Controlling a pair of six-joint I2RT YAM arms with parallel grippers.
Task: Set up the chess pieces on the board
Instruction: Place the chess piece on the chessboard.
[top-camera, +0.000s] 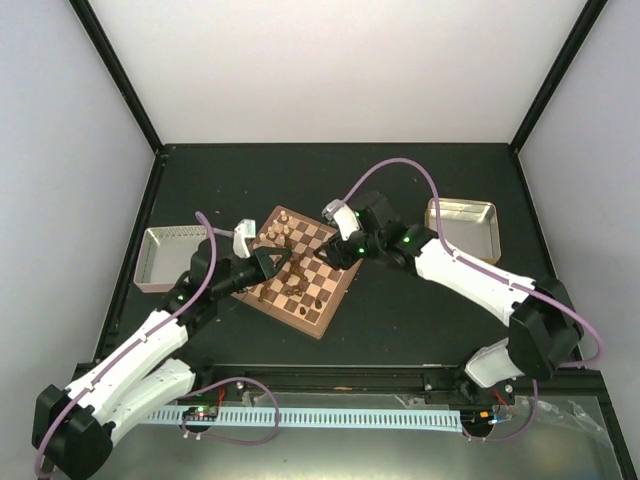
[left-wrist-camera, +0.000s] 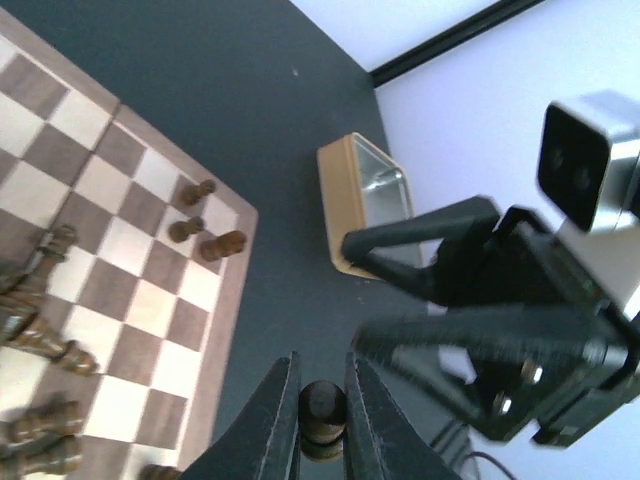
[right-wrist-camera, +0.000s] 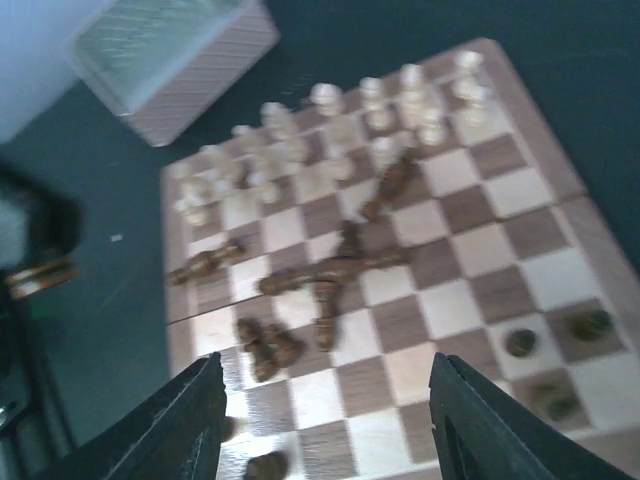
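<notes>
The board (top-camera: 326, 316) lies tilted in the middle of the table. My left gripper (top-camera: 283, 260) hangs over its left part, shut on a dark pawn (left-wrist-camera: 323, 412) that shows between the fingers in the left wrist view. Three dark pawns (left-wrist-camera: 222, 244) stand near the board's corner (left-wrist-camera: 140, 350). My right gripper (top-camera: 333, 254) is over the board's right side and stands open (right-wrist-camera: 325, 420) with nothing between its fingers. Beneath it, dark pieces (right-wrist-camera: 335, 272) lie toppled in a heap on the board (right-wrist-camera: 460, 290). Cream pieces (right-wrist-camera: 325, 98) stand along the far rows.
A silver tray (top-camera: 168, 256) sits left of the board and a gold tray (top-camera: 462, 226) to its right. The right arm's gripper (left-wrist-camera: 480, 300) fills the right side of the left wrist view, close to my left fingers. Black frame posts stand at the back corners.
</notes>
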